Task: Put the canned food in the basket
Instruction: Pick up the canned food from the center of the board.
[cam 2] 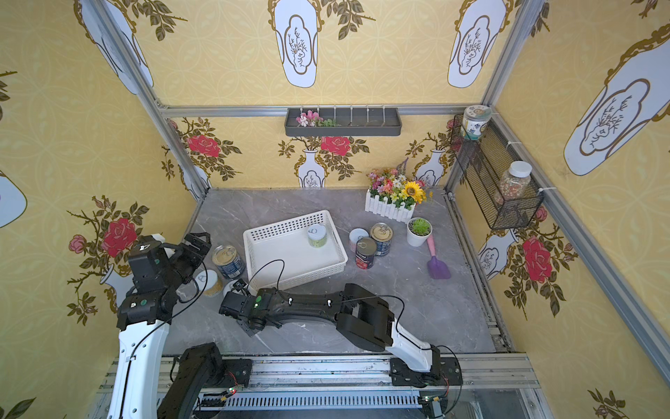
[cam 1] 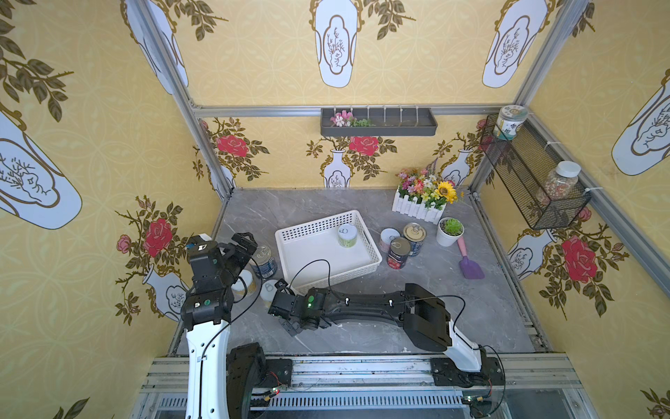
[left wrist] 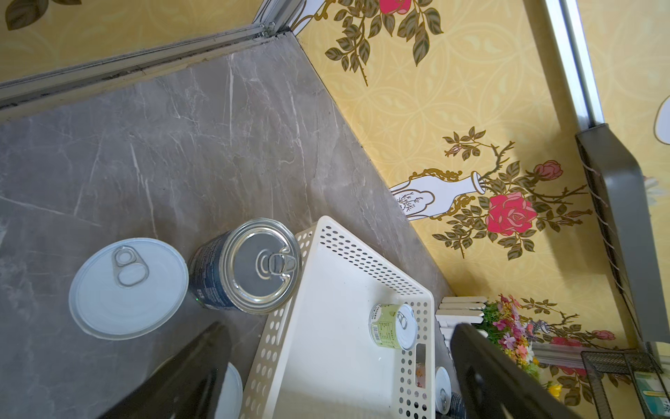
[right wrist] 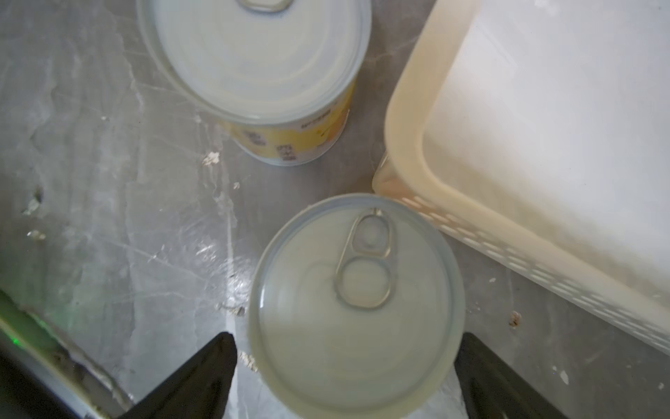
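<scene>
Grey marble counter (cam 1: pixel 453 301), flowered yellow walls on three sides.

Top views, both: white basket (cam 1: pixel 290 232) sits mid-counter. One green can (cam 1: pixel 347 235) stands upright inside, by its far right corner. Three cans stand between the basket and the counter's right edge: pink can (cam 1: pixel 388 237), gold-lidded can (cam 1: pixel 414 235), red can (cam 1: pixel 398 253). Three more crowd the basket's near left corner, toward the counter's left edge: blue can (cam 1: pixel 264 260), yellow can (cam 1: pixel 246 281), white-lidded can (cam 1: pixel 268 290). My right pincer (cam 1: pixel 278 303) reaches along the counter's front edge to that last one. My left pincer (cam 1: pixel 243 248) hangs near the blue can.

Left wrist: left pincer (left wrist: pixel 337 332) spread wide, empty. Blue can (left wrist: pixel 253 265) is hard by the basket's wall; touching or not, I cannot tell.

Right wrist: right pincer (right wrist: pixel 346 341) spread, a finger (right wrist: pixel 203 370) on either side of the white-lidded can (right wrist: pixel 357 304), no squeeze yet by my reading. Basket corner (right wrist: pixel 402 109) is just beside it and the yellow can (right wrist: pixel 253 58) just beyond.

Judgement: one can is in, and the pick of the white-lidded can is in hand. Next I close on its sides, lift clear of the rim, carry it the short way over the corner and set it on bare basket floor. Keep off the yellow can and my own left arm.
</scene>
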Robot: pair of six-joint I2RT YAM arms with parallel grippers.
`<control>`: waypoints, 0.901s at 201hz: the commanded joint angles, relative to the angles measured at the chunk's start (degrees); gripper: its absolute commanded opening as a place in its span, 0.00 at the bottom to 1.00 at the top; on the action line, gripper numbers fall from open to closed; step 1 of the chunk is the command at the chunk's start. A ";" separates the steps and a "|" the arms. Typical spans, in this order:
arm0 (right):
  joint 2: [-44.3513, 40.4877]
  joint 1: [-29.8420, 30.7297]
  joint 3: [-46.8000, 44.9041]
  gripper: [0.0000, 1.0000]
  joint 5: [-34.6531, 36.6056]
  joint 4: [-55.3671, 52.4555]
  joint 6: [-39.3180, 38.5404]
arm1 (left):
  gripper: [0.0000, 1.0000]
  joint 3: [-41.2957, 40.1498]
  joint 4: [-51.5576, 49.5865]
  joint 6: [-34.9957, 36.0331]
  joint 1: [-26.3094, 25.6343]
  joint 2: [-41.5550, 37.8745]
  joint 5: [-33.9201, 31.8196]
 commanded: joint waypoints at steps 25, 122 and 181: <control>3.06 -2.33 2.32 0.97 -4.46 2.57 0.47 | 1.00 -0.44 0.59 0.81 0.04 -2.15 1.43; 3.68 -2.95 4.06 0.64 -6.56 2.41 0.46 | 1.00 -0.64 1.42 1.20 0.08 -2.87 3.11; -0.73 -1.09 2.85 0.56 -4.65 -0.64 1.01 | 1.00 -0.99 2.18 1.39 0.06 -2.19 3.52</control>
